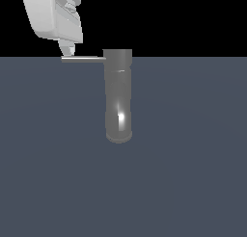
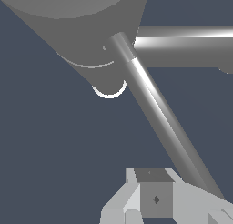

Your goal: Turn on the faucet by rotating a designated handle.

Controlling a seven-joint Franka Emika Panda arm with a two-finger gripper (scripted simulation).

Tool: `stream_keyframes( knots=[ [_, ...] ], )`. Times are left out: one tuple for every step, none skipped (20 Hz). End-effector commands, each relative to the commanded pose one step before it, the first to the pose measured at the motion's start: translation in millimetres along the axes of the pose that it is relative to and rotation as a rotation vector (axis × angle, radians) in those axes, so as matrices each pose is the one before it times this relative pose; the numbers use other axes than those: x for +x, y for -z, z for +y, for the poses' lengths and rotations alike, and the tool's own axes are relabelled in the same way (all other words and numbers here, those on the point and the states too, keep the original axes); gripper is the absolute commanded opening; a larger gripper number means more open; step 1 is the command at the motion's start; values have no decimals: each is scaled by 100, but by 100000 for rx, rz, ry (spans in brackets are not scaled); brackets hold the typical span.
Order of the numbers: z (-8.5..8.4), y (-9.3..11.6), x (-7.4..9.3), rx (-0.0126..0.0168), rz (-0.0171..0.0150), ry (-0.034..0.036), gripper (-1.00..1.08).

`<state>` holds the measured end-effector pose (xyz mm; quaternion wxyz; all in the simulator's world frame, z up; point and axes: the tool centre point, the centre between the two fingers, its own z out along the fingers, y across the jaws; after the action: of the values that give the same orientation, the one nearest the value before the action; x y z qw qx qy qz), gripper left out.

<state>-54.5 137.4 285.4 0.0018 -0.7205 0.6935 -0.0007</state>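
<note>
Exterior view: claw (image 1: 68,50) tip at handle (image 1: 83,59) end.

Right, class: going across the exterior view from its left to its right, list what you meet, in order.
White end effector → thin straight grey metal handle rod → thick shiny grey metal faucet cylinder.

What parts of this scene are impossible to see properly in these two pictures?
- White robot gripper, exterior view: cut off by the top edge, so open or shut is unclear.
- Gripper, wrist view: its fingers run off the bottom edge.
- Thick grey shiny metal faucet cylinder, wrist view: cropped.
- Thin grey handle rod: contact with gripper unclear.
</note>
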Motion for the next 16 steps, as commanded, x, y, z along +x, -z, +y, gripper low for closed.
stream_keyframes(
  knots=[
    [943, -2, 0, -352, 134, 145, -100],
    [290, 1, 19, 0, 0, 0, -100],
    [291, 2, 19, 0, 0, 0, -100],
    [292, 2, 19, 0, 0, 0, -100],
    [0, 0, 0, 0, 0, 0, -100],
    [-443, 1, 63, 332, 70, -193, -100],
    [249, 4, 266, 0, 0, 0, -100],
    [249, 4, 267, 0, 0, 0, -100],
    [250, 4, 267, 0, 0, 0, -100],
    [250, 4, 268, 0, 0, 0, -100],
    [239, -21, 256, -56, -17, 36, -100],
    [251, 4, 269, 0, 0, 0, -100],
    [252, 4, 270, 0, 0, 0, -100],
    [252, 4, 271, 0, 0, 0, -100],
    [253, 4, 271, 0, 0, 0, -100],
    [240, -22, 260, -58, -15, 34, -100]
  ],
)
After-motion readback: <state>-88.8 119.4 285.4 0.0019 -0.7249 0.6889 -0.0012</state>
